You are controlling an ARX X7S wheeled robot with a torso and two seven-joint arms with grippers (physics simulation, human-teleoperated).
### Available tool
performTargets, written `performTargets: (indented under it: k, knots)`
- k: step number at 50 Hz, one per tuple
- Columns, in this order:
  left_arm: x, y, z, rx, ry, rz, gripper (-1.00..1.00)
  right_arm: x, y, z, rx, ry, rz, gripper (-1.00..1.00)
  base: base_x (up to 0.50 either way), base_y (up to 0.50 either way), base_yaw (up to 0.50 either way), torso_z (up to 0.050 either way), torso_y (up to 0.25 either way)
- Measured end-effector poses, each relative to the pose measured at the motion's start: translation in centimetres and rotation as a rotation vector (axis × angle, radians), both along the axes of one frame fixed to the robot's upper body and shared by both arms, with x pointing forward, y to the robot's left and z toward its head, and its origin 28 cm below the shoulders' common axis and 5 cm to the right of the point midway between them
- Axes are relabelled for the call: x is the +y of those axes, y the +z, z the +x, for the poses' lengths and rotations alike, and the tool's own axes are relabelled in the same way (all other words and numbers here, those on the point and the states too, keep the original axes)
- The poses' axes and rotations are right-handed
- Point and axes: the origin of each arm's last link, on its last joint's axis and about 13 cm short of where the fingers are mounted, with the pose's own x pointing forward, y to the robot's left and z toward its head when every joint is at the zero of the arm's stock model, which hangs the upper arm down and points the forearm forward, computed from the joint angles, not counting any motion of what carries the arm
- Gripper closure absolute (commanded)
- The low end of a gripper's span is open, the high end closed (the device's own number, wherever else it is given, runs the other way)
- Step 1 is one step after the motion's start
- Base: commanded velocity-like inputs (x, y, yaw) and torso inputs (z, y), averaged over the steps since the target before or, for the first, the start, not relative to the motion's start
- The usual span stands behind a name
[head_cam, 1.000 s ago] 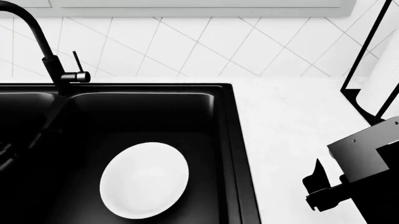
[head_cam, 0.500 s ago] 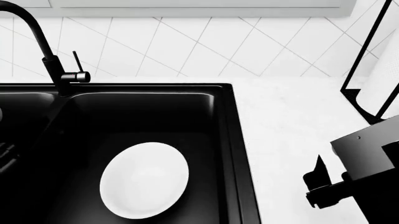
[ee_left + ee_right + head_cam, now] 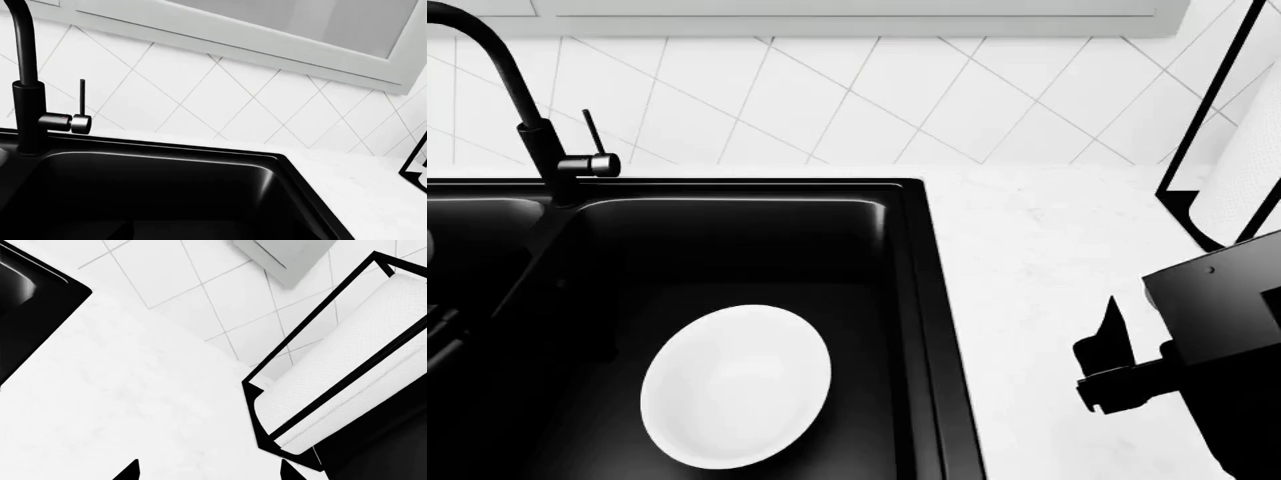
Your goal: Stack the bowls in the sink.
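One round glossy white bowl (image 3: 735, 387) lies on the floor of the right basin of the black sink (image 3: 942, 300), whose rim and dark inside fill the lower part of the left wrist view (image 3: 200, 151). My right gripper (image 3: 1102, 366) hangs over the white counter to the right of the sink, well clear of the bowl. In the right wrist view its fingertips (image 3: 130, 471) stand far apart, so it (image 3: 209, 472) is open and empty. My left gripper is lost in the dark at the left basin; only faint arm lines (image 3: 438, 328) show.
A black gooseneck faucet (image 3: 510, 95) with a side lever (image 3: 81, 117) stands behind the divider. A paper-towel roll in a black holder (image 3: 340, 375) stands on the counter (image 3: 1041, 250) at the back right, close to my right arm. A tiled wall runs behind.
My right gripper has moved a little up the head view, over the counter. The dim left arm shape shifted slightly at the left edge. The bowl has not moved.
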Motion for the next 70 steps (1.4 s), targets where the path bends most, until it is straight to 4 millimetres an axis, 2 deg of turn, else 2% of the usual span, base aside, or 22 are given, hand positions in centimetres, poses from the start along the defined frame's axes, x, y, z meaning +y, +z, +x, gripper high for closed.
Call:
performTargets:
  k: [31, 70]
  knots:
    - [-0.1, -0.2, 0.4, 0.004, -0.012, -0.008, -1.00, -0.6, -0.5, -1.1, 0.032, -0.019, -0.102, -1.00, 0.00, 0.00, 0.00, 0.000, 0.000]
    - [-0.1, -0.6, 0.6, 0.013, -0.011, -0.014, -1.00, -1.6, -1.8, -1.8, 0.146, -0.045, -0.144, -1.00, 0.00, 0.00, 0.00, 0.000, 0.000]
